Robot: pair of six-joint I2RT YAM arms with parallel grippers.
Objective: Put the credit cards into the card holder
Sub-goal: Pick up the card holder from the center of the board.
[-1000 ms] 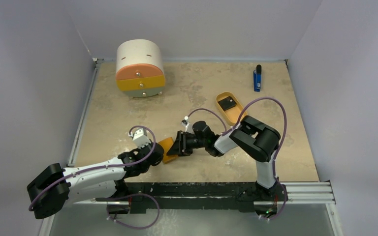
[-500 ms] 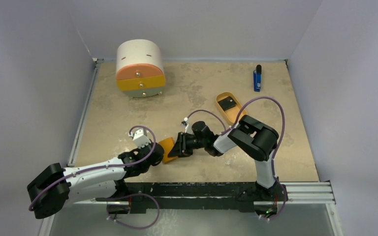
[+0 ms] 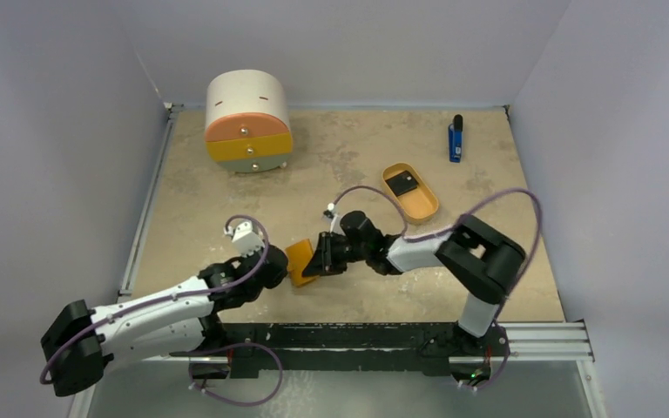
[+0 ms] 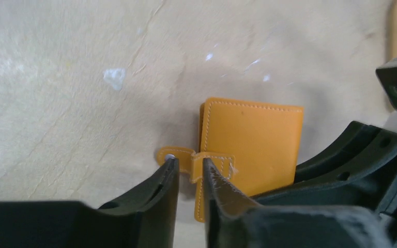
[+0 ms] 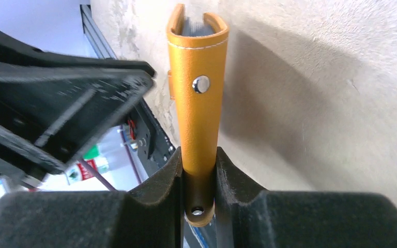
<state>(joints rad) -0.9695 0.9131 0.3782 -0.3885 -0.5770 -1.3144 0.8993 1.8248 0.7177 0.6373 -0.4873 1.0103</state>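
The orange card holder (image 3: 300,262) is folded shut and held on edge just above the table, near the front middle. My right gripper (image 3: 317,261) is shut on its right end; in the right wrist view the card holder (image 5: 199,103) runs out from between the fingers, its silver snap dot facing out. My left gripper (image 3: 280,266) is at its left side. In the left wrist view the fingertips (image 4: 190,170) stand a narrow gap apart, straddling the strap tab (image 4: 183,156) of the card holder (image 4: 250,137). One black credit card (image 3: 403,184) lies in the tan oval tray (image 3: 422,207).
A round cabinet with orange and yellow drawers (image 3: 247,122) stands at the back left. A blue-and-black stick (image 3: 456,139) lies at the back right. A black rail (image 3: 357,335) runs along the table's near edge.
The right arm's elbow has swung out to the right and the card holder has shifted slightly right. The left arm has shifted a little, its gripper still beside the card holder.
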